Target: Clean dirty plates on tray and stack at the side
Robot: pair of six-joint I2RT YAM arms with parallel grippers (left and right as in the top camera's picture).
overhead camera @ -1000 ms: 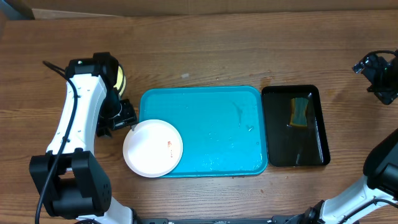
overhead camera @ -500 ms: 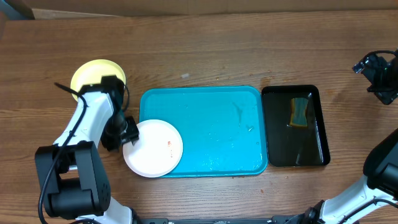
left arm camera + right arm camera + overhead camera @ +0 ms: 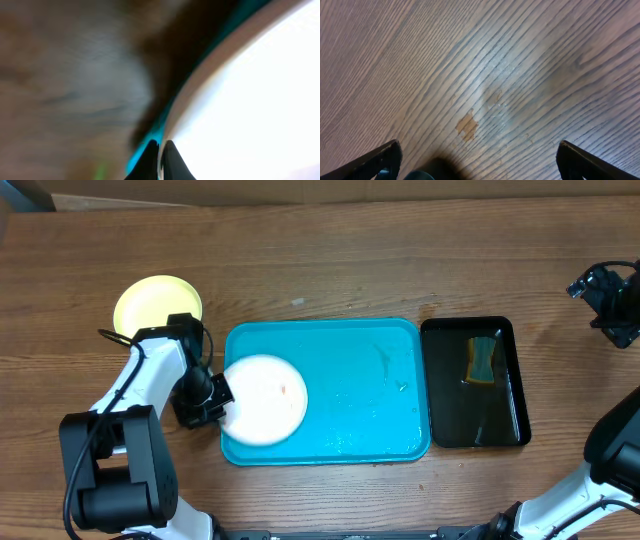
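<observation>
A white plate (image 3: 265, 400) with a faint red smear lies over the left end of the turquoise tray (image 3: 350, 380). My left gripper (image 3: 222, 402) is at the plate's left rim and is shut on it. In the blurred left wrist view the dark fingertips (image 3: 150, 161) of the left gripper (image 3: 161, 156) pinch the rim of the white plate (image 3: 250, 100), with a strip of the tray (image 3: 145, 147) beside them. A lime-yellow plate (image 3: 158, 304) sits on the table to the tray's upper left. My right gripper (image 3: 607, 298) is open at the far right edge; in its own view the right gripper (image 3: 480, 160) has only wood between its fingers.
A narrow black tray (image 3: 445, 385) holding a sponge (image 3: 483, 360) stands just right of the turquoise tray. The left arm's white links (image 3: 130, 400) run down the table's left side. Bare wooden table (image 3: 400, 260) lies behind the trays.
My left gripper moved from beside the yellow plate down to the white plate's left rim and shut on it. The plate shifted right, further onto the tray. The right arm stayed still.
</observation>
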